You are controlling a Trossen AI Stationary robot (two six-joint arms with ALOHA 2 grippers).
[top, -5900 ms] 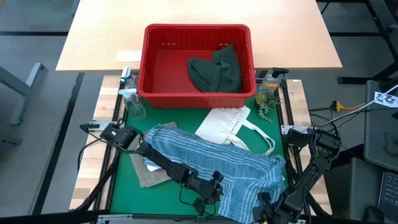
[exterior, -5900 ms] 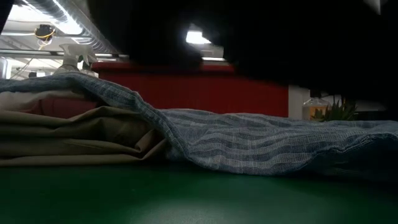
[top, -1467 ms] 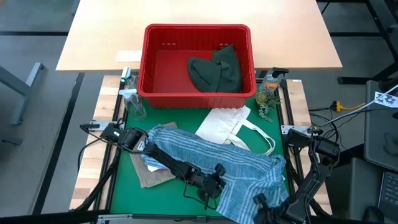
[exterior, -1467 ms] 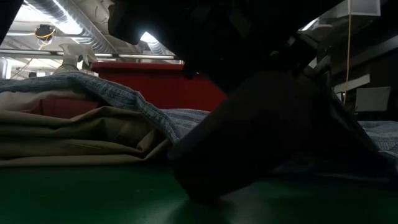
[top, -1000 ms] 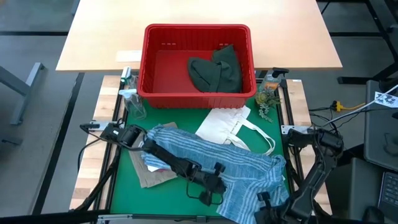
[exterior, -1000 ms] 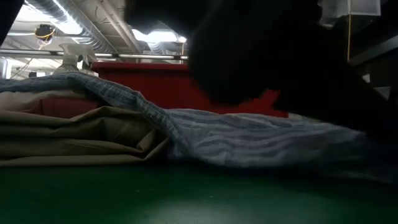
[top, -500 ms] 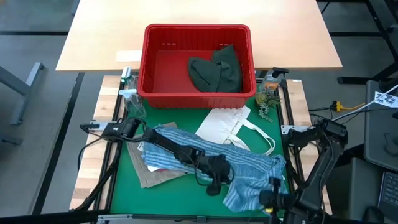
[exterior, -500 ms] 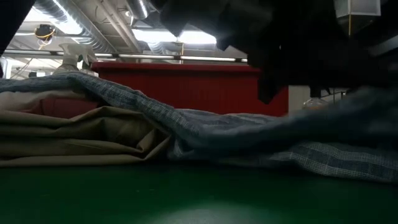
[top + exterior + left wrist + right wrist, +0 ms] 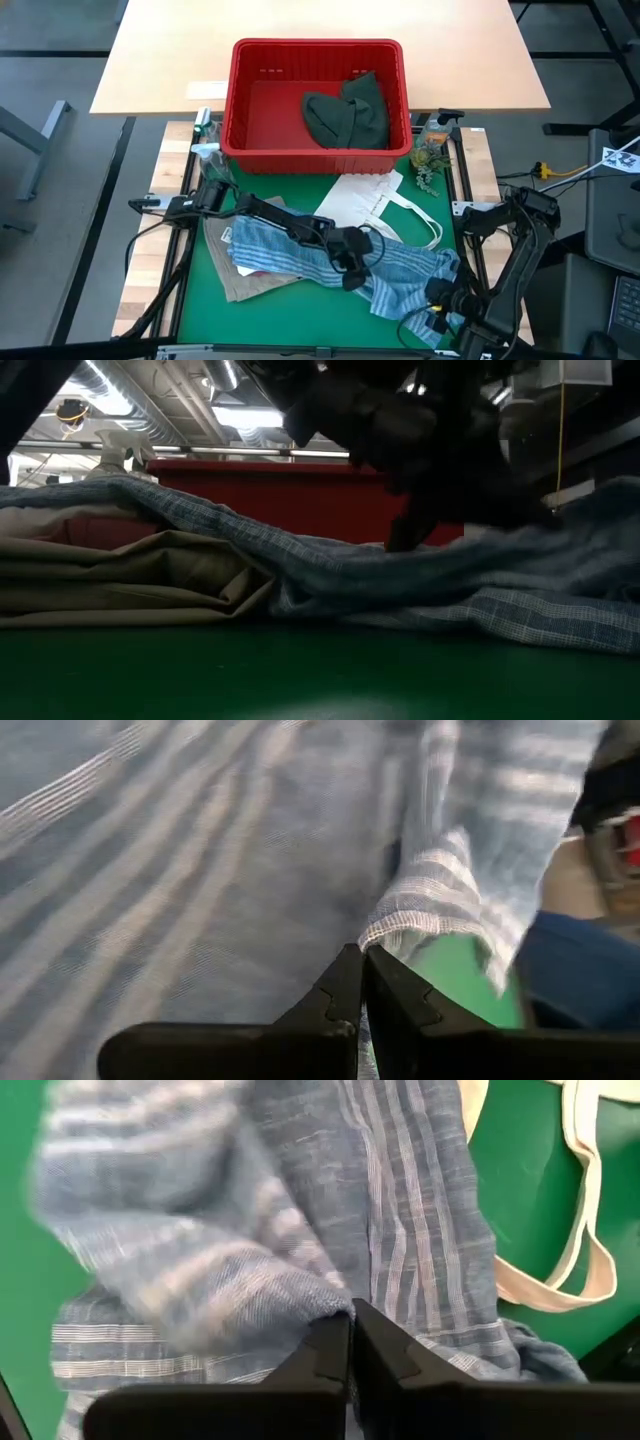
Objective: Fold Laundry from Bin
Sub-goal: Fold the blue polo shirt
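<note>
The blue-white striped shirt [image 9: 300, 248] lies bunched across the green mat [image 9: 300, 320], its left part resting on the tan garment [image 9: 250, 285]. Both show in the low view too, the shirt [image 9: 450, 580] draped over the folded tan garment [image 9: 120, 575]. My left gripper [image 9: 350, 272] is shut on the shirt near its middle. My right gripper [image 9: 437, 297] is shut on the shirt's right near part. The red bin [image 9: 318, 155] stands at the far side with a dark green garment [image 9: 350, 110] lying inside. My left gripper pinches the shirt's hemmed edge [image 9: 400, 925] between its two shut fingers [image 9: 345, 990], slanting down from the table's left. The edge is raised off the mat and the cloth hangs slack around it. My right gripper pinches a fold of the shirt [image 9: 300, 1295] between its shut fingers [image 9: 335, 1345], coming steeply from above. How many layers it has, I cannot tell. The cloth is lifted at the fingers and spreads slack beyond them onto the mat.
A flat white tote bag [image 9: 365, 200] with loop handles [image 9: 425, 225] lies between the shirt and the bin. Spray bottles [image 9: 210, 150] stand at the bin's left corner, a small plant and bottle [image 9: 430, 145] at its right. Bare green mat lies along the near edge.
My right gripper has risen and both have gone toward the far edge, each rolling at the wrist and staying shut on the shirt. The shirt's near edge has been lifted and drawn back over the rest, uncovering green mat near the front. Its left part on the tan garment has stayed.
</note>
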